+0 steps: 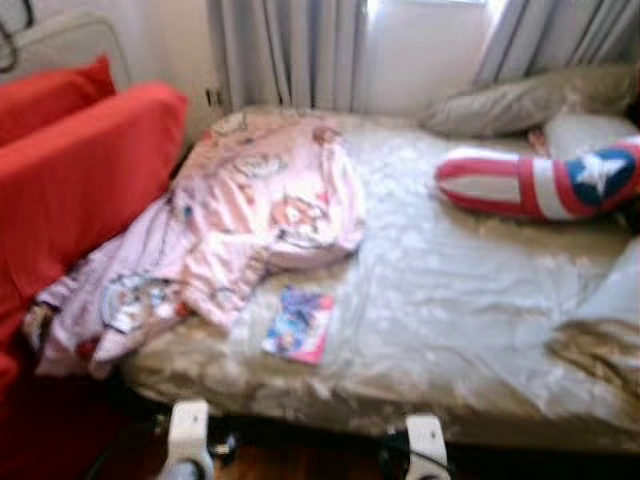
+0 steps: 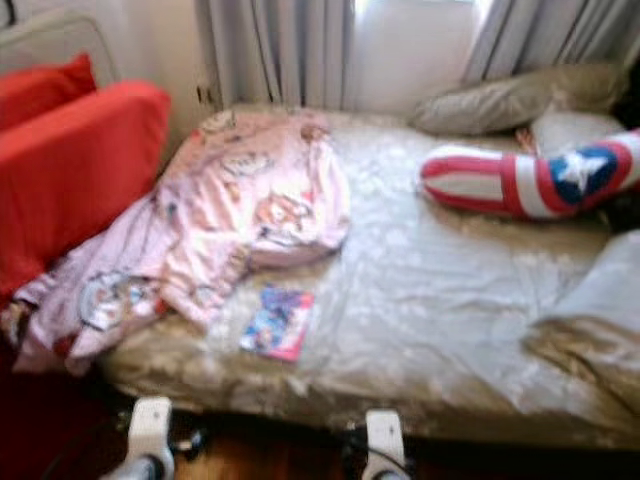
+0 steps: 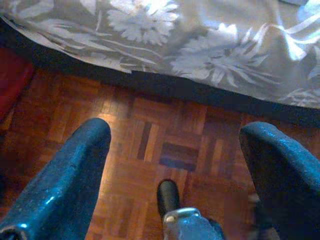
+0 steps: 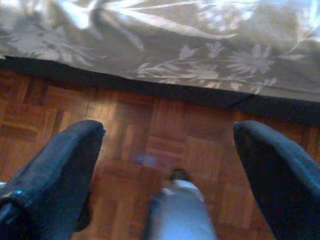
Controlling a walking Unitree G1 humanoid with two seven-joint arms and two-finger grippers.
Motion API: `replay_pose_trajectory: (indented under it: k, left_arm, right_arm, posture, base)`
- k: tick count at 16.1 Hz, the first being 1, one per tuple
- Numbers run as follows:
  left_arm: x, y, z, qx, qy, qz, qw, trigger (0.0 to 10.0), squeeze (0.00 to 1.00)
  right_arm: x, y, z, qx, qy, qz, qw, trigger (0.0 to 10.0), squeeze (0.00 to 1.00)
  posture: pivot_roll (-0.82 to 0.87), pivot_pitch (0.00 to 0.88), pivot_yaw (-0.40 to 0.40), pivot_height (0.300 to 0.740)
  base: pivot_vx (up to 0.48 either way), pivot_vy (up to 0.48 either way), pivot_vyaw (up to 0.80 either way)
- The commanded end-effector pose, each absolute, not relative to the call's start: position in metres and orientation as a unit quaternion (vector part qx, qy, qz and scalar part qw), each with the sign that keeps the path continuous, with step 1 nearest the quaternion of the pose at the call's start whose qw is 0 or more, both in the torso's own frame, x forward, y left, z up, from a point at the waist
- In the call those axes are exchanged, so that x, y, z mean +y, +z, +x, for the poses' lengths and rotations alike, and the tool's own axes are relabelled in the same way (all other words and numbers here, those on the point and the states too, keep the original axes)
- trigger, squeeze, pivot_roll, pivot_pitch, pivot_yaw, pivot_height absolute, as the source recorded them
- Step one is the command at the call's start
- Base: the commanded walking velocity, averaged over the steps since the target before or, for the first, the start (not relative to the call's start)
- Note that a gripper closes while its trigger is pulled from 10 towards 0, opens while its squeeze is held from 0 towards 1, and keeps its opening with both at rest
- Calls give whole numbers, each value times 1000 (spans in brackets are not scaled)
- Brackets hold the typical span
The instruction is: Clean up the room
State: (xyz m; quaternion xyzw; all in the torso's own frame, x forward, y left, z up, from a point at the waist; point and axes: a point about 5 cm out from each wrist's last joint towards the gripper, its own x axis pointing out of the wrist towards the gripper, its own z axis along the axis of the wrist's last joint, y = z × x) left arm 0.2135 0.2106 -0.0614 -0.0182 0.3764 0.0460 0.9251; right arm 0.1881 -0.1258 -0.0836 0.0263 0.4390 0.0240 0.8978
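Two grippers hang low over the brown parquet floor [image 3: 165, 145] at the foot of the bed: the left gripper [image 3: 175, 150] and the right gripper [image 4: 167, 150] each have their black fingers spread wide apart and hold nothing. On the bed with the silvery-beige floral cover [image 1: 450, 300], a crumpled pink printed blanket [image 1: 265, 205] lies at the left, trailing over the edge beside the red sofa [image 1: 80, 170]. A small colourful booklet [image 1: 298, 324] rests just beside the blanket near the front edge, well apart from the red, white and blue star-marked cushion [image 1: 545, 182] and the beige pillow [image 1: 500, 105] near the grey curtains [image 1: 285, 50].
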Motion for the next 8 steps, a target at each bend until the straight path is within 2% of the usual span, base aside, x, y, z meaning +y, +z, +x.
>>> replay_pose_trajectory:
  k: [1,8]
  left_arm:
    - [206,-66,208,389,42,-21,920,10000,0]
    - [206,-66,207,390,43,-23,919,10000,0]
  right_arm:
    - [-131,-83,189,435,17,24,900,10000,0]
    - [-132,-83,189,434,16,25,901,10000,0]
  posture:
    - [8,0,-22,740]
    - [2,0,-26,740]
  base:
    - [0,-450,0]
    - [0,-453,0]
